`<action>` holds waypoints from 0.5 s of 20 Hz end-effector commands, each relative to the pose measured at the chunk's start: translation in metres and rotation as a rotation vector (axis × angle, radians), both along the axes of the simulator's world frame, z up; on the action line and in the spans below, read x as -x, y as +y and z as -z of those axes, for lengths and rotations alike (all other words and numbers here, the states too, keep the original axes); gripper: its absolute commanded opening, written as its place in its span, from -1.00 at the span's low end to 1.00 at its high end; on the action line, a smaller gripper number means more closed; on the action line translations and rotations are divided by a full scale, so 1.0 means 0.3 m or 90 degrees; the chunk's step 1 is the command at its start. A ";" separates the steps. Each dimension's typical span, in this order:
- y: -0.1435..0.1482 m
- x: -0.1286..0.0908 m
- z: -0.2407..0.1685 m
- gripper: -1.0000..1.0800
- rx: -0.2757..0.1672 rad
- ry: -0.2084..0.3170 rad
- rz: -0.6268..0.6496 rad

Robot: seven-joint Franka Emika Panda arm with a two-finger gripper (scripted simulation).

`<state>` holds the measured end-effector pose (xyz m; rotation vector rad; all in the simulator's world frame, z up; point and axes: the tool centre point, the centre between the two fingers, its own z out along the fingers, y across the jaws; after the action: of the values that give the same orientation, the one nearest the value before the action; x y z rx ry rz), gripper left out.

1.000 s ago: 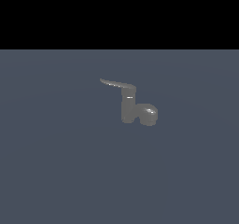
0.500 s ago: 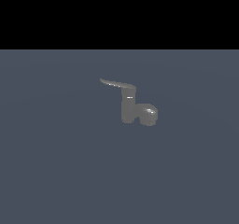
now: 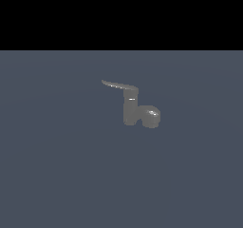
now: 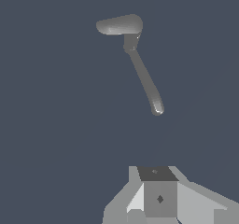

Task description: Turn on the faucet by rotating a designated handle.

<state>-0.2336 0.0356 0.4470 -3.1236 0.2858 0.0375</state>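
grey metallic faucet (image 3: pixel 132 112) on our slate floor (image 3: pixel 57 175); handle (image 3: pixel 118 85) projects from its top; our gripper (image 4: pixel 156 195) hangs apart, spread unreadable.

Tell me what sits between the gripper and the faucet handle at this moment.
Nothing. In the wrist view the gripper is apart from the handle, and only bare grey floor shows between them. The exterior view does not show the gripper at all.
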 end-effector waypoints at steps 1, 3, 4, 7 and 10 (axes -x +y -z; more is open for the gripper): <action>0.029 -0.030 0.036 -1.00 0.000 0.000 0.032; 0.052 -0.058 0.067 -1.00 0.000 0.000 0.060; 0.064 -0.072 0.082 -1.00 0.000 0.000 0.074; 0.096 -0.117 0.129 -1.00 0.000 -0.001 0.116; 0.125 -0.165 0.175 -1.00 0.000 -0.001 0.159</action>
<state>-0.1914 0.0686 0.4017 -3.0737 0.6181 0.0344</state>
